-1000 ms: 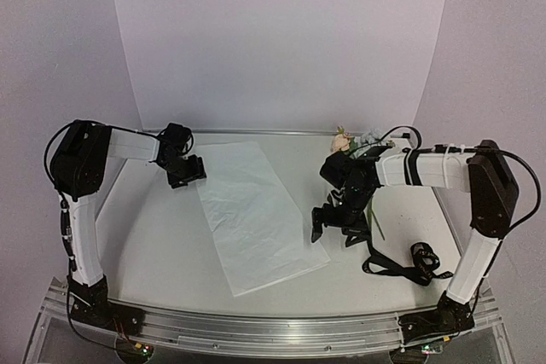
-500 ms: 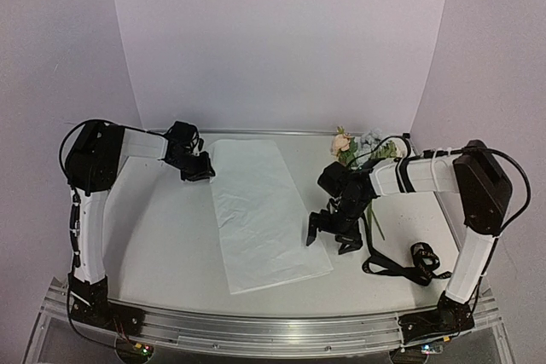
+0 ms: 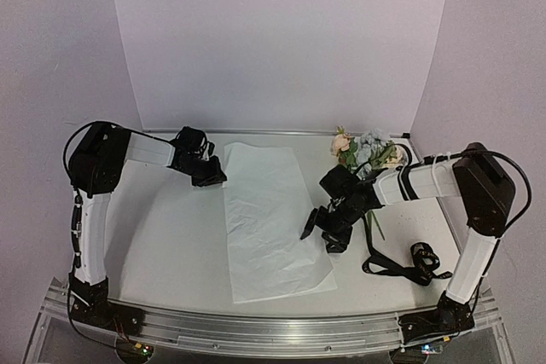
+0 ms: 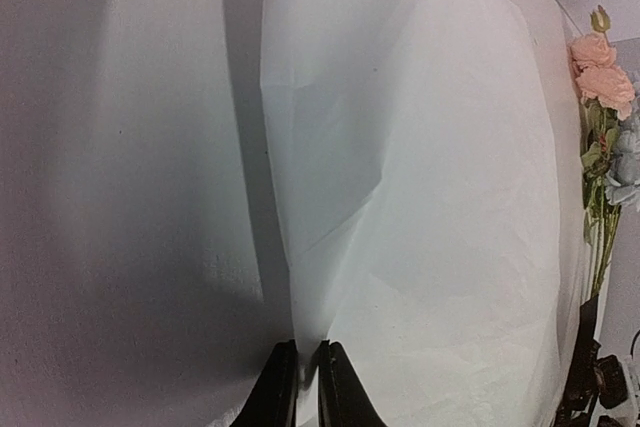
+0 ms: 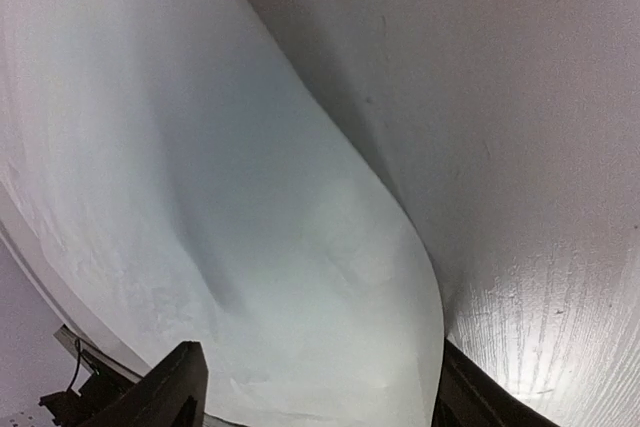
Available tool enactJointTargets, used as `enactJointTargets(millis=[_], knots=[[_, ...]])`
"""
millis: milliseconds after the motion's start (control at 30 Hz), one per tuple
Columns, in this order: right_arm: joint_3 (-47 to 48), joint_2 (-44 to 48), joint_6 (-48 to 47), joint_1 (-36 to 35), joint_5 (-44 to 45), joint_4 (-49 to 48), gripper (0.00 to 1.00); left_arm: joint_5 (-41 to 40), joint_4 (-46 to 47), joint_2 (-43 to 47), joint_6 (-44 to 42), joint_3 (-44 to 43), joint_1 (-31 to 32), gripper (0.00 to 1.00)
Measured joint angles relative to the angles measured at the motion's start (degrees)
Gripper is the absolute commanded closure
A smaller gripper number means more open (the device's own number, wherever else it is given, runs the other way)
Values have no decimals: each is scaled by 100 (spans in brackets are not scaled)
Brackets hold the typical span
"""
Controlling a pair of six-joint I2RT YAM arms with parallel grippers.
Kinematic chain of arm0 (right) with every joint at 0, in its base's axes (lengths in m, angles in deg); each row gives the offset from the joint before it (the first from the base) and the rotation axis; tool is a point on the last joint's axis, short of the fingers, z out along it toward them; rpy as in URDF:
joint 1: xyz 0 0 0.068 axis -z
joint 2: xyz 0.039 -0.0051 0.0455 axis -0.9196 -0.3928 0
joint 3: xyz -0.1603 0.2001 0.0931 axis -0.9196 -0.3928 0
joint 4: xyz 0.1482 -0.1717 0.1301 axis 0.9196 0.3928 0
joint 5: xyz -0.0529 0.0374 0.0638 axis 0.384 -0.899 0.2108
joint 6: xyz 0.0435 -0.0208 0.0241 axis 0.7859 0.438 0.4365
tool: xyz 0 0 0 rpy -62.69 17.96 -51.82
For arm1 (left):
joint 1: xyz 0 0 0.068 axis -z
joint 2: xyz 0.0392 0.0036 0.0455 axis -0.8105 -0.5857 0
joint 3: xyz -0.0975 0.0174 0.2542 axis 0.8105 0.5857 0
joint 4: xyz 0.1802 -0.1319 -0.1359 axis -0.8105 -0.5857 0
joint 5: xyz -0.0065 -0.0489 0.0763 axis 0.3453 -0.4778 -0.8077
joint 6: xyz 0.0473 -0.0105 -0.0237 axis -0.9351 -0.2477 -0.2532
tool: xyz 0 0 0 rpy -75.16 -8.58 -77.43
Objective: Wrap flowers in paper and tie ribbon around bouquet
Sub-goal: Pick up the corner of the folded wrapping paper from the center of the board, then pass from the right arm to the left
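Your left tool (image 4: 304,359) pinches the paper (image 4: 430,197) by its edge. Your right tool (image 5: 315,387) gapes wide astride it. Pull unevenly and it may tear.

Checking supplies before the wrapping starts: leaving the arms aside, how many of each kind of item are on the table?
white paper sheet: 1
flower bunch: 1
black ribbon: 1
Total: 3

Thin creased matt paper (image 3: 271,210) on seemingly faintly grained table (image 3: 162,228)
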Motion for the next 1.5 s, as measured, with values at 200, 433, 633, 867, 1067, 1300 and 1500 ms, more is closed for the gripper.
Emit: enactJointTargets(millis=[200, 433, 633, 867, 1067, 1300, 1500], knots=[[-41, -2, 251, 0, 17, -174, 53, 21, 150, 0, 137, 67, 15, 91], [-161, 199, 227, 0, 169, 6, 74, 7, 189, 9, 161, 93, 20, 91], [-251, 562, 254, 0, 231, 152, 94, -3, 188, 9, 178, 93, 23, 91], [-281, 709, 316, 0, 232, 173, 100, -1, 188, 9, 189, 91, 23, 90], [-270, 1031, 70, 0, 321, 583, 100, 22, 132, 9, 259, 50, 36, 89], [923, 1778, -1137, 0, 594, 2470, 100, 137, -39, -138, 523, -273, 235, 75], [2348, 1814, -2227, -167, 655, 3820, 100, 265, -18, -236, 831, -520, 407, 45]])
